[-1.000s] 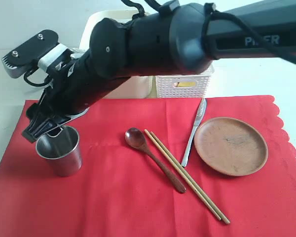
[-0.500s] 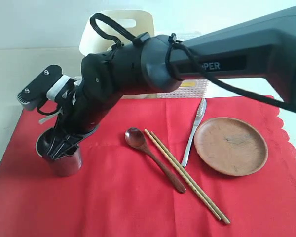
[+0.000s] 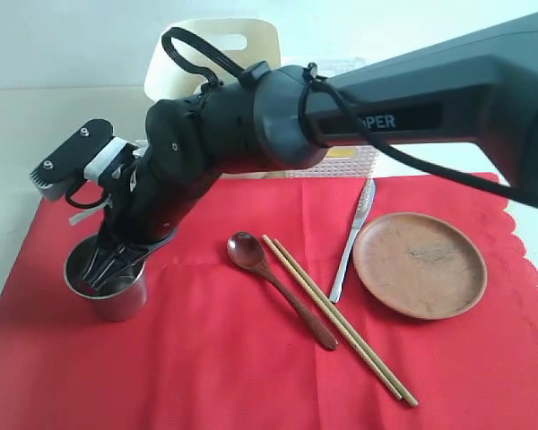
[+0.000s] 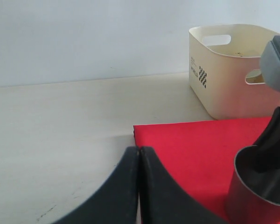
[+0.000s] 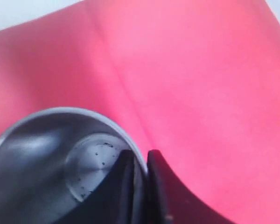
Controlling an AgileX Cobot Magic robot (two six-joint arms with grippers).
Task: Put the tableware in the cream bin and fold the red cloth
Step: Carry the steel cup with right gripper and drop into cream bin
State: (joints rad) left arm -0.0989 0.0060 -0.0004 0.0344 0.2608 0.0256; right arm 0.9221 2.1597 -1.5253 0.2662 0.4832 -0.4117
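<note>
With the red cloth (image 3: 206, 367) spread before the cream bin (image 3: 262, 40), the steel cup (image 3: 117, 300) at its left end is clamped by the rim in the right jaws (left jaws pressed together, empty), so lifting it binward is probably needed next.

One cup (image 3: 118, 300), one spoon (image 3: 282, 291), two chopsticks (image 3: 340, 320), one knife (image 3: 351, 242), one plate (image 3: 420, 264), one cloth (image 3: 206, 376)

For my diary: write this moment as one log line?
right fingers: pinching steel cup rim | left fingers: shut, empty | cup: on red cloth
</note>
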